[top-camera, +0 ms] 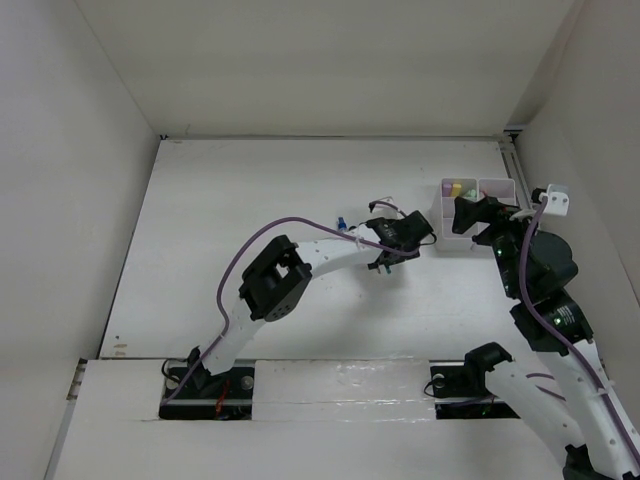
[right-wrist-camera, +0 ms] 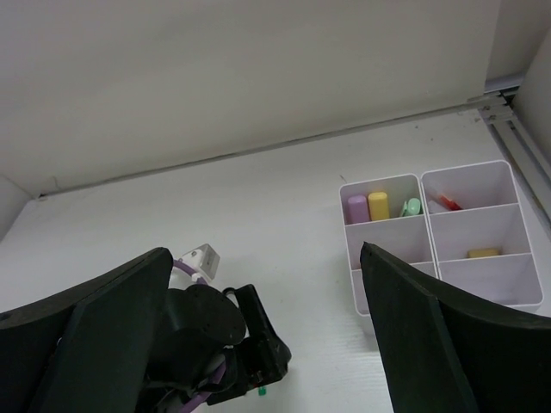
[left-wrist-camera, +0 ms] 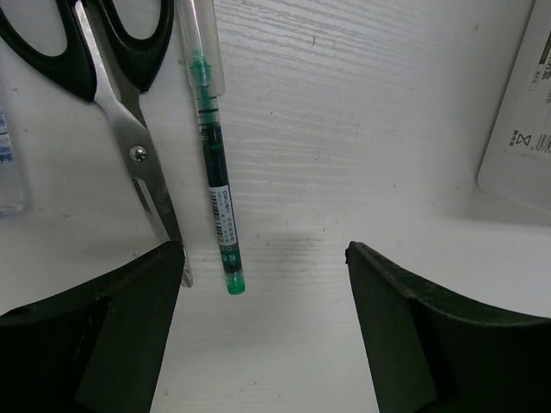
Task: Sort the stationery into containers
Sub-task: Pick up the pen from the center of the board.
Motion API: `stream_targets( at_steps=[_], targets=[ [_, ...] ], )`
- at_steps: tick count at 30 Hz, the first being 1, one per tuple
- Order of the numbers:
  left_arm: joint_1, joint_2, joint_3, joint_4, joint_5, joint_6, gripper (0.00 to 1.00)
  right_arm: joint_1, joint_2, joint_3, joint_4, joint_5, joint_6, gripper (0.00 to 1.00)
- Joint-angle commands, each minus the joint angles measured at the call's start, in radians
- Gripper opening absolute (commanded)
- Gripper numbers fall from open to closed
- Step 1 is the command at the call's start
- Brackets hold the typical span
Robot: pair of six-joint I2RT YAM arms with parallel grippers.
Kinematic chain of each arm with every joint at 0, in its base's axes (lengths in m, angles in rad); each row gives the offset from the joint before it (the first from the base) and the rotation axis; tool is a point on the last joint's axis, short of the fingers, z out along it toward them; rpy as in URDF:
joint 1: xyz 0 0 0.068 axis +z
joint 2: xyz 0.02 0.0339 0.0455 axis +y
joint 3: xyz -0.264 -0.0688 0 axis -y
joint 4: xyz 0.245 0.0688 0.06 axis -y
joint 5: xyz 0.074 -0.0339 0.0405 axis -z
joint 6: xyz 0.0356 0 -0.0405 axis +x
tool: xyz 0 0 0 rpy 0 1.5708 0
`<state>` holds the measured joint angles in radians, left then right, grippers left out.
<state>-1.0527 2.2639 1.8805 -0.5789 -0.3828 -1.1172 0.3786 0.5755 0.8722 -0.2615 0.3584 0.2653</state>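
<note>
- The left claw (left-wrist-camera: 264, 258) is spread open and empty, low over mid-counter.
- The green pen (left-wrist-camera: 211, 163) lies with its tip just between the jaws, off-centre.
- The barrel is best centred before closing, clear of the scissors (left-wrist-camera: 138, 155) just beside it.
- The right claw (right-wrist-camera: 264, 251) is wide open, empty.
- The organizer (right-wrist-camera: 424, 215) stands at the far right corner.

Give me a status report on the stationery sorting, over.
Left pincer open, green pen tip between fingers. Right pincer open, empty, hovering by organizer. Scissors close beside pen, blade at left finger.
</note>
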Motion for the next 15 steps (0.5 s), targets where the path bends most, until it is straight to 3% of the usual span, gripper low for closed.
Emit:
stream_targets(
  at_steps=[1,15],
  targets=[
    [0.0,-0.012,0.022,-0.03,-0.037,-0.02,0.72,0.009,0.0,0.004,0.037,-0.032,-0.008,0.96],
    [0.019,0.019,0.069,-0.002,0.001,0.036,0.68,0.009,0.009,0.004,0.047,-0.061,-0.017,0.96]
  ],
)
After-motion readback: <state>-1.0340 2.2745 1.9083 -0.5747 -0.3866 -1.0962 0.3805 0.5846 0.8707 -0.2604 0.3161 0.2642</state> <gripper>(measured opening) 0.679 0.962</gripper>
